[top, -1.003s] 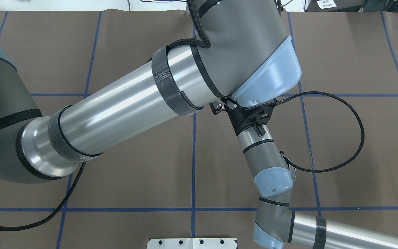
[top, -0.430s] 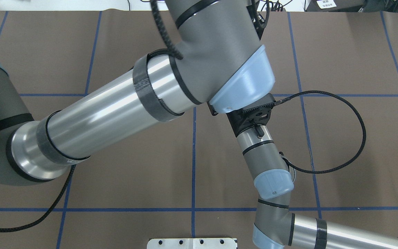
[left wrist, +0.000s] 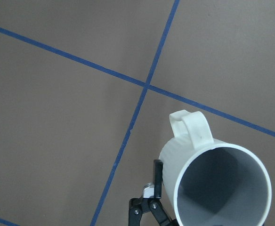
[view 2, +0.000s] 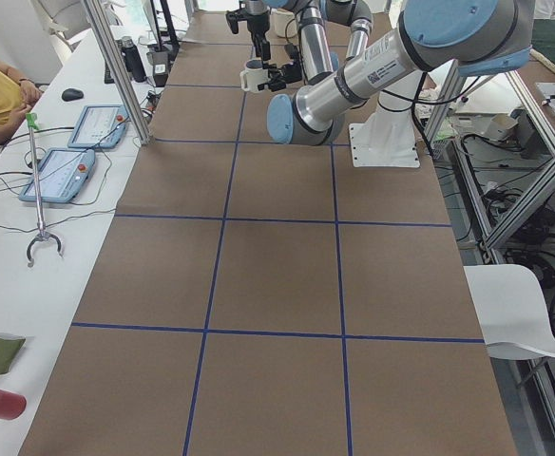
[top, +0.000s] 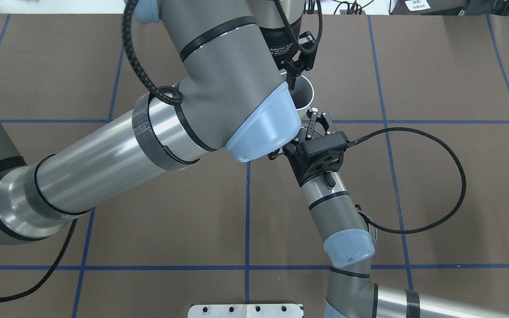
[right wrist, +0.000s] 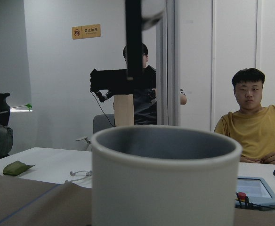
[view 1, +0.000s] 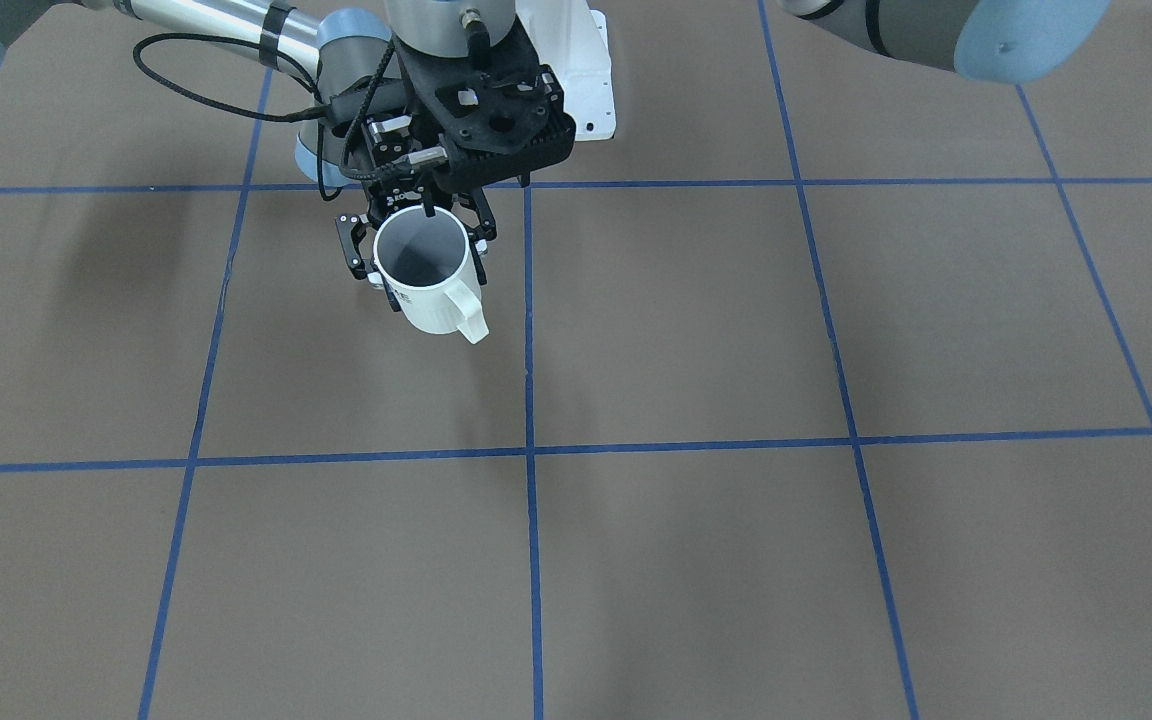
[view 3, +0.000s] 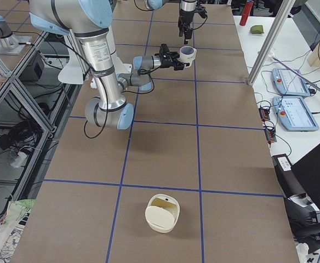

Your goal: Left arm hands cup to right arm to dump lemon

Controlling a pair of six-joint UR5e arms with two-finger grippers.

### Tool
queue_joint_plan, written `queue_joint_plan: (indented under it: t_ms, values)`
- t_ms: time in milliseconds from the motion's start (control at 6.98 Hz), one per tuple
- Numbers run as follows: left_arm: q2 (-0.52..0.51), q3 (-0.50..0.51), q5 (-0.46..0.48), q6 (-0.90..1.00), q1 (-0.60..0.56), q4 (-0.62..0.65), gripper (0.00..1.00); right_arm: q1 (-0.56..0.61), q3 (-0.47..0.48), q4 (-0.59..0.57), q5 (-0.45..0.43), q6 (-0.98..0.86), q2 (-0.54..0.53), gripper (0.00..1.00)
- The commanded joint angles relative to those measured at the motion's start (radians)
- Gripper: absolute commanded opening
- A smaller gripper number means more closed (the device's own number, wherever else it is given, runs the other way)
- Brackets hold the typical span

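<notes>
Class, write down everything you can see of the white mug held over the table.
The cup is an off-white mug, seemingly ceramic, with a grey inside, a loop handle and dark lettering partly visible on its side. It is upright, mouth up, clear of the table, clamped across its body by the right gripper, handle pointing away from the robot. The left gripper hangs just above its rim; contact cannot be judged. No lemon shows inside.
</notes>
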Motion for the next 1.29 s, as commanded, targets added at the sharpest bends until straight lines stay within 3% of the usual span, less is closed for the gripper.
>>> queue_joint_plan:
  t_ms: [0,287,717,1147]
  values:
    - [0.009,0.024,-0.012,-0.004,0.001,-0.02,0.76,-0.031,0.014,-0.001,-0.047,-0.017,-0.005,0.36]
    - [0.009,0.042,-0.012,-0.005,0.006,-0.017,0.66,-0.056,0.044,0.0,-0.058,-0.063,0.0,0.37]
    - [0.011,0.042,-0.012,-0.007,0.008,-0.015,0.65,-0.058,0.043,-0.001,-0.058,-0.068,0.001,0.38]
    - [0.012,0.038,-0.014,-0.036,0.012,-0.017,0.56,-0.058,0.043,-0.001,-0.057,-0.068,0.004,0.38]
